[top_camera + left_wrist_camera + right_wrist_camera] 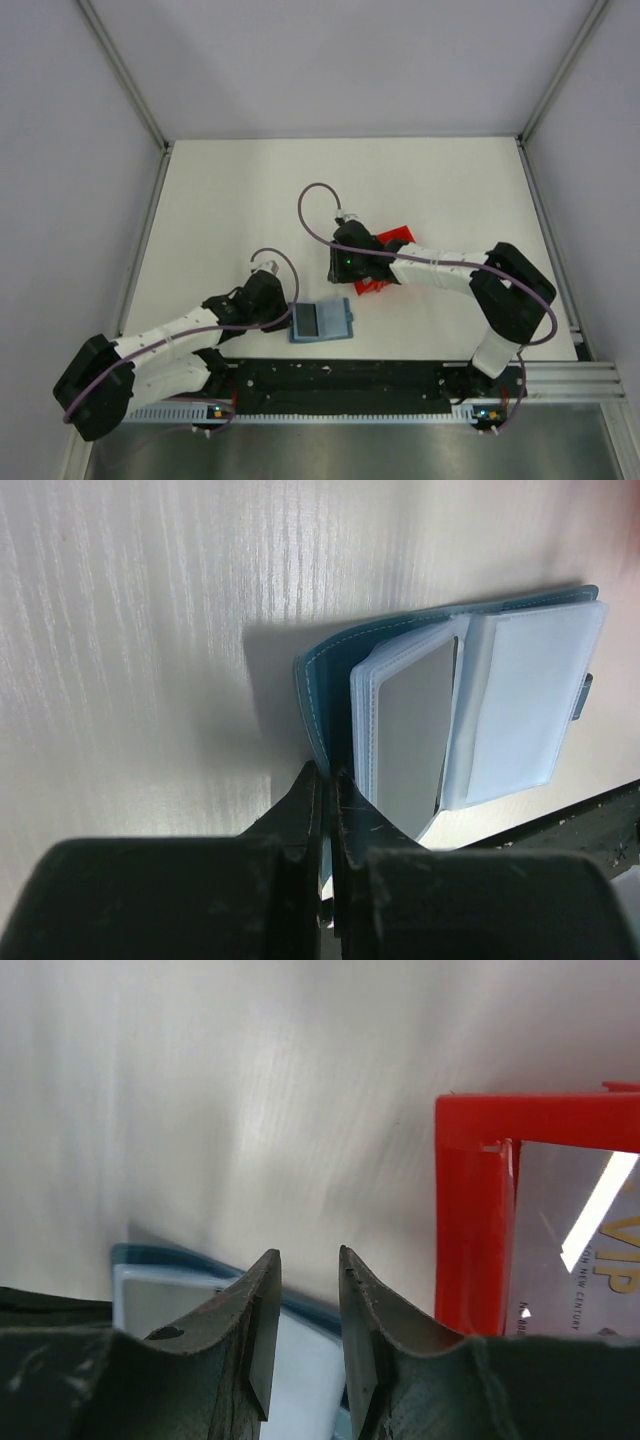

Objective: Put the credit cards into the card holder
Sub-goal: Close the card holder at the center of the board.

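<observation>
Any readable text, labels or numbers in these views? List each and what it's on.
"VIP": gold letters on the card in the red tray, cut by the frame edge.
"NEW CENTURY": small line beneath, same card.
Lower print on that card: too small to read.
On the card holder: none.

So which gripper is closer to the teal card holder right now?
Left. The left gripper is pinched shut on the card holder at its cover edge. The right gripper hangs open beside the red tray, farther back, not touching the holder.
</observation>
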Motion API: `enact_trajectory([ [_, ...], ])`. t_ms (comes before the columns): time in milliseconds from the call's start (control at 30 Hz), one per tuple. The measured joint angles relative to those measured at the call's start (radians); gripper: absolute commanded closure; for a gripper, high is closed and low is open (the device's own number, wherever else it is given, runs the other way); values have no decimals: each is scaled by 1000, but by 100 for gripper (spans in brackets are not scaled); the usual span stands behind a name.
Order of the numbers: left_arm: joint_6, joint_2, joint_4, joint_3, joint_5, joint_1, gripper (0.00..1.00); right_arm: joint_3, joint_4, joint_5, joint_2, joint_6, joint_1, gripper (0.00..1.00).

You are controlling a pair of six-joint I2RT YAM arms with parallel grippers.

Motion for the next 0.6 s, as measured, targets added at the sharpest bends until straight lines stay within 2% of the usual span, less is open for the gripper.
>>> enact_trajectory([
  [133,6,0,-26,10,-8,0,100,1,-53,9,37,-7,-20,70],
  [600,37,20,-113,65,-28,0,100,-51,-90,57,5,-87,-111,69],
])
